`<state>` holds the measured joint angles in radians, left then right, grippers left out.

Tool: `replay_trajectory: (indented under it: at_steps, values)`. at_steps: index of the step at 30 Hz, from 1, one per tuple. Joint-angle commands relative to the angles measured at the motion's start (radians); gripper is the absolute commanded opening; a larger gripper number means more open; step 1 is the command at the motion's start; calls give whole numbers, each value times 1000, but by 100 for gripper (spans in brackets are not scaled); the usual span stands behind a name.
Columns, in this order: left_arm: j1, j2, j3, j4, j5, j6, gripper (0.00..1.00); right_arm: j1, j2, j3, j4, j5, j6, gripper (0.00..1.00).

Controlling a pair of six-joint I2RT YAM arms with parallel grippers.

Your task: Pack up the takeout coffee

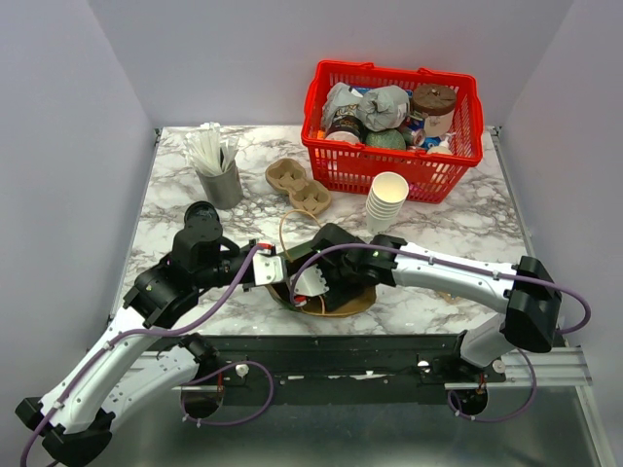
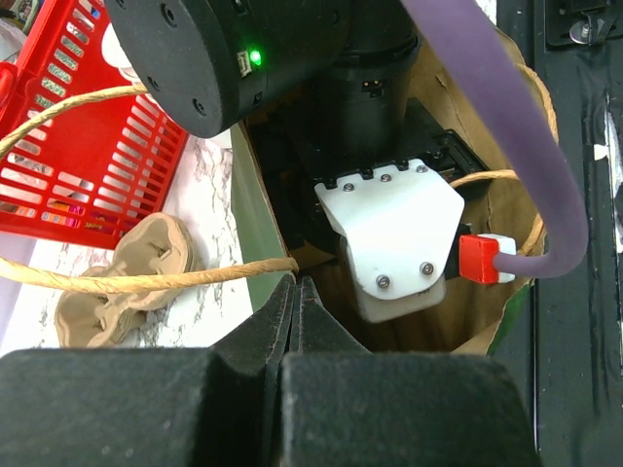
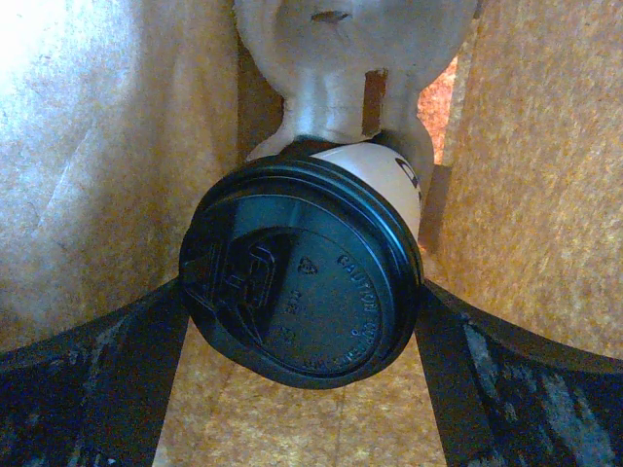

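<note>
Nearly packed, I judged: the right hand (image 1: pixel 326 282) sat deep inside the paper bag (image 3: pixel 97 146), fingers open around the lidded coffee cup (image 3: pixel 302 282) between them, the carrier (image 3: pixel 341 58) just beyond; the left hand (image 2: pixel 294 292) was pinched together at the bag's rim; letting go was left

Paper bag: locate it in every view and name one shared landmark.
Top external: paper bag at lower centre, mostly hidden under the right arm.
Left wrist: fills the centre and right, its rim running down to the jaws.
Right wrist: its walls surround the coffee cup.
Landmark: red basket, in top external and left wrist views only.
</note>
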<state>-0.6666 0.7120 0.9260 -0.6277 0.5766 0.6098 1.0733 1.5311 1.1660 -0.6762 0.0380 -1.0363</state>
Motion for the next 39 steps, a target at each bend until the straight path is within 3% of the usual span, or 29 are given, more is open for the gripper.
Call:
replay_trajectory:
  at_steps: [1,10,30,39]
  values:
    - [-1,1,16,-3,34,5,0,-9,-5,7,-106,-30,22,100]
    - [1,9,14,6,23,-2,0,-9,-40,92,-140,-63,62,100]
    - [1,15,23,11,32,-4,0,-9,-91,101,-200,-122,62,100]
    - [35,66,74,17,42,-111,0,-9,-88,133,-223,-130,99,100]
